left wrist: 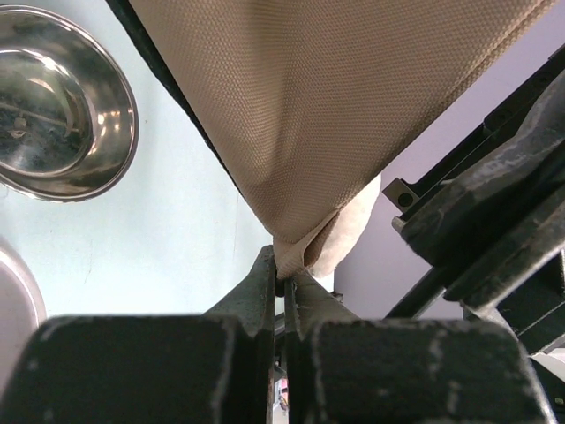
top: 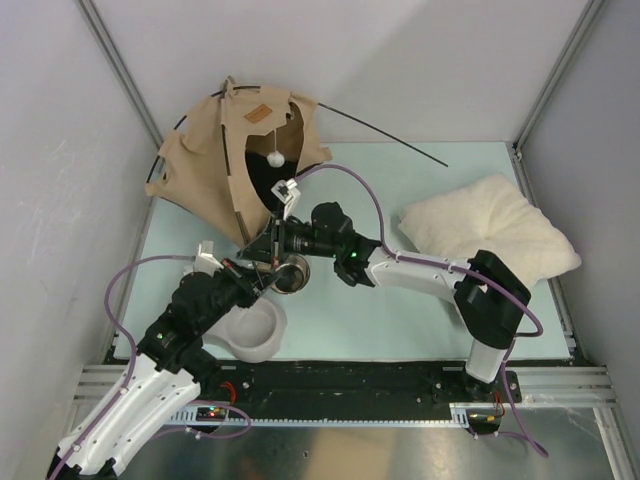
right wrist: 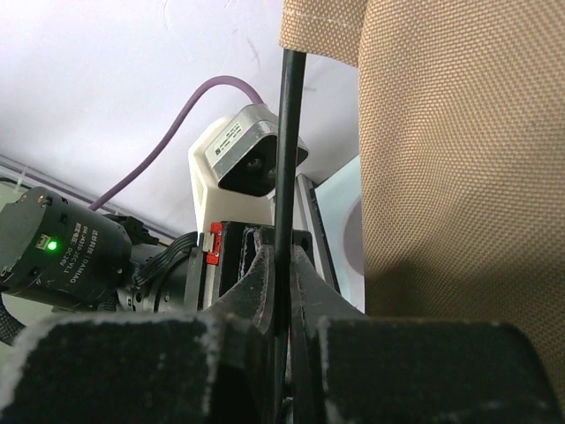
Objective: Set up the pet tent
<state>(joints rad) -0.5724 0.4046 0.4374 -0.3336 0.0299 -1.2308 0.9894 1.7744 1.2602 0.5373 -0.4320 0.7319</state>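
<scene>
Brown label patch (top: 262, 112) on pet tent (top: 205, 165)

Robotics lab test cell. Evidence: plain white wall panels (top: 400, 60) in aluminium frame struts (top: 118, 68), pale green tabletop (top: 400, 325), slotted mounting rail (top: 560, 381) at 6 o'clock, exposed purple cabling (top: 372, 205).

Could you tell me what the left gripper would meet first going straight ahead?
The left gripper would press straight into the pet tent, whose tan corner its jaws pinch; depth beyond is unclear.
</scene>
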